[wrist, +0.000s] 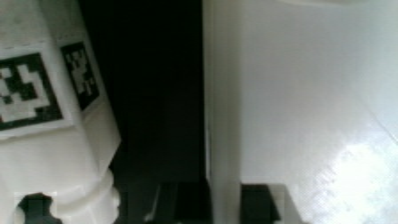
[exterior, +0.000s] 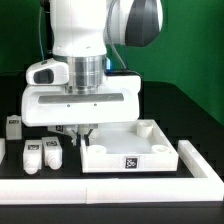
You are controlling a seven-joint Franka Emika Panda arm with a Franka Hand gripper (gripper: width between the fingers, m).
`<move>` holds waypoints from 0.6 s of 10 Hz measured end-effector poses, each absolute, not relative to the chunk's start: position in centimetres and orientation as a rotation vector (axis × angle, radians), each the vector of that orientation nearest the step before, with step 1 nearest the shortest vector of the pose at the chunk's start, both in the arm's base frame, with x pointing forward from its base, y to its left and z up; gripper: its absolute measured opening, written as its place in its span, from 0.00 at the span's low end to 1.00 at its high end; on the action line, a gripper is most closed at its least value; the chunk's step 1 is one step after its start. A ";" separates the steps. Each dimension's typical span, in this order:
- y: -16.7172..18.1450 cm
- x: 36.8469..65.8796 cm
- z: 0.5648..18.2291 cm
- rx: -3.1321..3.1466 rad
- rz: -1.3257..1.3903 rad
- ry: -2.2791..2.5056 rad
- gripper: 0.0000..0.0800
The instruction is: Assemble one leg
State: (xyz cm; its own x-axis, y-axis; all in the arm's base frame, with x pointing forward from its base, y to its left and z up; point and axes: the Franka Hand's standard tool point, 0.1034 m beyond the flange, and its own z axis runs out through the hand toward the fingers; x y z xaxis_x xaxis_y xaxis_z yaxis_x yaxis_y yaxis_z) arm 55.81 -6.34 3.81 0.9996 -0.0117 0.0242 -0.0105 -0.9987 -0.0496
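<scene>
Three small white legs lie at the exterior view's left: one at the back (exterior: pixel 13 125) and two side by side (exterior: pixel 32 155) (exterior: pixel 52 152). The large white square panel (exterior: pixel 135 148) with corner holes lies right of them. My gripper (exterior: pixel 82 133) is down at the panel's left edge. In the wrist view its dark fingers (wrist: pixel 187 205) sit on either side of the panel's thin edge (wrist: pixel 222 100), shut on it. A leg with a black-and-white tag (wrist: pixel 36 95) lies close beside the gripper (wrist: pixel 230 205), untouched. The panel's flat face (wrist: pixel 311 90) fills the other side.
A raised white L-shaped wall (exterior: pixel 192 160) runs along the front of the table and up the exterior view's right, close against the panel. The black table (exterior: pixel 10 100) shows behind the legs.
</scene>
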 end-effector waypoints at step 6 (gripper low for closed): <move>-5.1 59.1 2.1 -3.095 -0.039 0.061 0.07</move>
